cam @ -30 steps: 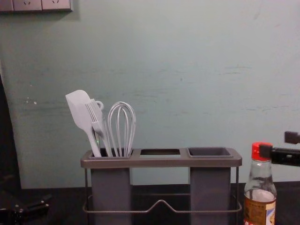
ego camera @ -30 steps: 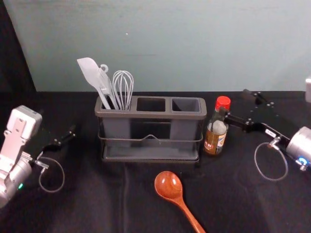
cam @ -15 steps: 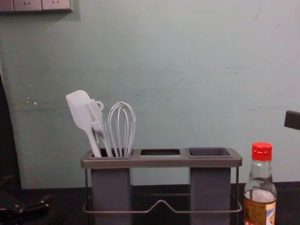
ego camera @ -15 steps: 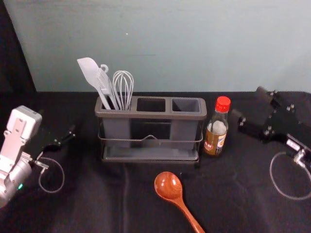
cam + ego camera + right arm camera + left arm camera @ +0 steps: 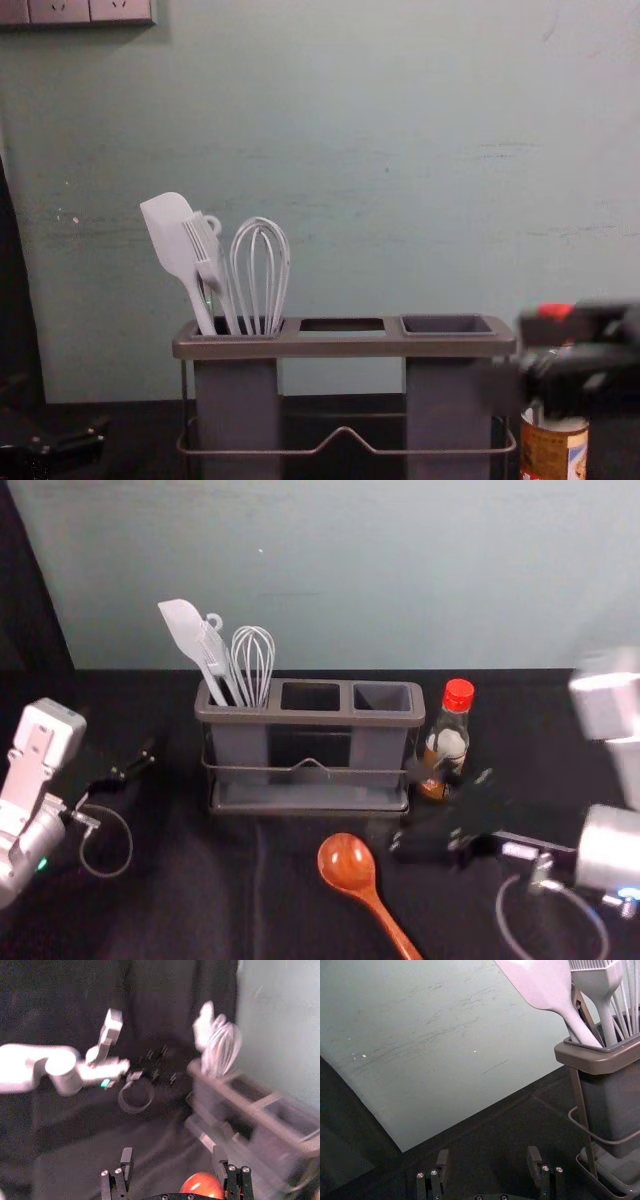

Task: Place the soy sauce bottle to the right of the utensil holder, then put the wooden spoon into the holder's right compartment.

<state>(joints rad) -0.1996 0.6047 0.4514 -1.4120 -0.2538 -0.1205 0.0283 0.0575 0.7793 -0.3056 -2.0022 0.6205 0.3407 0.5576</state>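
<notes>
Hovering with fingers apart, the right gripper (image 5: 173, 1156) has just beyond it the bottle (image 5: 448, 745), seemingly well placed, and, lower before its tips, the spoon (image 5: 346, 863), yet to be inserted; the left gripper (image 5: 488, 1155), likewise parted, idles far leftward.

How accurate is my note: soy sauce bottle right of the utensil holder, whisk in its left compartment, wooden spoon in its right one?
The wooden spoon is wrong: the head view shows it lying on the table, in front of the utensil holder. The soy sauce bottle and whisk are as noted.
</notes>
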